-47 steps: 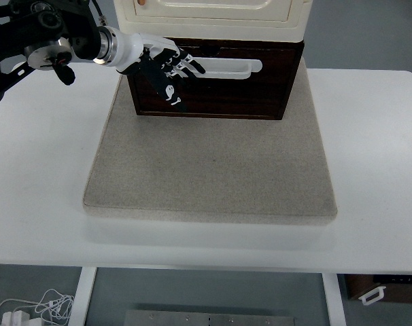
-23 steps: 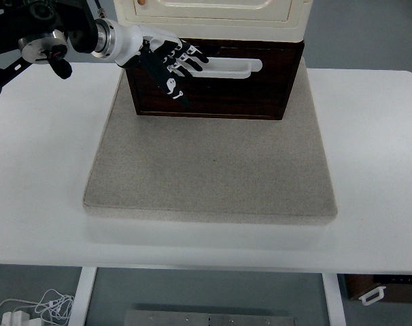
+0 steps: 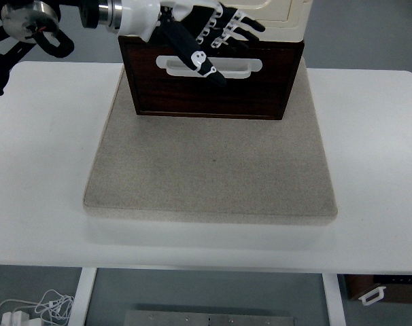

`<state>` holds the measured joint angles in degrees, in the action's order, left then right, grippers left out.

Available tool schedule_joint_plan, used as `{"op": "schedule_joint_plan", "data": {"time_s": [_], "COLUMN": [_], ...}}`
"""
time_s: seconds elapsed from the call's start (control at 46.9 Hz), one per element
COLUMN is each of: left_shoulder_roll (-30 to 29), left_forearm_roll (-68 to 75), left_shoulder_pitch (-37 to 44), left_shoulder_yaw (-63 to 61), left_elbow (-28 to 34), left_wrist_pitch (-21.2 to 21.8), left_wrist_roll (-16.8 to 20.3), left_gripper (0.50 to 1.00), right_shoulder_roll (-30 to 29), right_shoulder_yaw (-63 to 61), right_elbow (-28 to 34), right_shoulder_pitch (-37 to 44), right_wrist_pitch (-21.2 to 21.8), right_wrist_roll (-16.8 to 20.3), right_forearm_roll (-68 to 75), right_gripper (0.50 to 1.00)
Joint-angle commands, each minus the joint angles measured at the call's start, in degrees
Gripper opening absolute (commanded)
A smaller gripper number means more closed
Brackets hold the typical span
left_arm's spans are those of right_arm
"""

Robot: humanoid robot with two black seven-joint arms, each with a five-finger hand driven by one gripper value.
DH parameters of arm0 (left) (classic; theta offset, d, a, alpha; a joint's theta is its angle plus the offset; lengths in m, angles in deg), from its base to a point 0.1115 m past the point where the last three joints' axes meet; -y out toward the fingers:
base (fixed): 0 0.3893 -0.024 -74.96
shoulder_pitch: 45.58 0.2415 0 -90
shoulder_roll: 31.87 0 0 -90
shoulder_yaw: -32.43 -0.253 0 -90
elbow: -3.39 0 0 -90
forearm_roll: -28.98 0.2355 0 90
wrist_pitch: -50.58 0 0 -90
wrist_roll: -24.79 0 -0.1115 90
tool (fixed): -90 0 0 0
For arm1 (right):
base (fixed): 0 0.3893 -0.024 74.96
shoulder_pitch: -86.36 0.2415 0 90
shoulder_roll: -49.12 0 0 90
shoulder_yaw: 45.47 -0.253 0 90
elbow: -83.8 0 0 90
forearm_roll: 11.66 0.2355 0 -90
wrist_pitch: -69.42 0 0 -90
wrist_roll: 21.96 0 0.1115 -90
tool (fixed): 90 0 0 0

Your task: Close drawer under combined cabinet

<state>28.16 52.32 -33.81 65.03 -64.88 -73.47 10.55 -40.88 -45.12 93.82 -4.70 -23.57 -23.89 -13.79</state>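
I keep my left hand (image 3: 206, 34) wide, fingers spread and holding nothing, above the drawer (image 3: 209, 78) as the hand lifts away. The drawer front sits just below it, shut flush under the cabinet (image 3: 287, 17).

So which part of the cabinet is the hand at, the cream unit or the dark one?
The dark wooden drawer with the white handle, below the cream unit. The left hand reaches across its top edge.

bare mat (image 3: 213, 170) before the drawer (image 3: 213, 85); left hand (image 3: 202, 37) across its top edge
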Motion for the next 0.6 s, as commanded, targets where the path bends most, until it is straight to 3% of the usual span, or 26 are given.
{"op": "schedule_joint_plan", "data": {"time_s": [0.0, 0.149, 0.448, 0.576], "left_shoulder_roll": [-0.09, -0.17, 0.00, 0.00], "left_forearm_roll": [-1.46, -2.60, -3.30, -3.39], "left_shoulder_pitch": [0.01, 0.19, 2.47, 4.05], "left_shoulder_yaw": [3.95, 11.33, 27.06, 34.01], "left_elbow": [0.06, 1.03, 7.97, 11.57], "left_wrist_pitch": [-0.22, 0.30, 2.32, 6.01], "left_wrist_roll": [4.21, 8.70, 11.69, 12.40], "left_gripper": [1.000, 1.000, 1.000, 1.000], "right_shoulder_roll": [0.00, 0.00, 0.00, 0.00], "right_shoulder_yaw": [0.00, 0.00, 0.00, 0.00], "right_elbow": [0.00, 0.00, 0.00, 0.00], "right_shoulder_pitch": [0.00, 0.00, 0.00, 0.00], "right_wrist_pitch": [0.00, 0.00, 0.00, 0.00], "right_wrist_roll": [0.01, 0.09, 0.01, 0.01], "right_forearm_roll": [0.03, 0.03, -0.06, 0.03], "right_gripper": [0.952, 0.952, 0.952, 0.952]}}
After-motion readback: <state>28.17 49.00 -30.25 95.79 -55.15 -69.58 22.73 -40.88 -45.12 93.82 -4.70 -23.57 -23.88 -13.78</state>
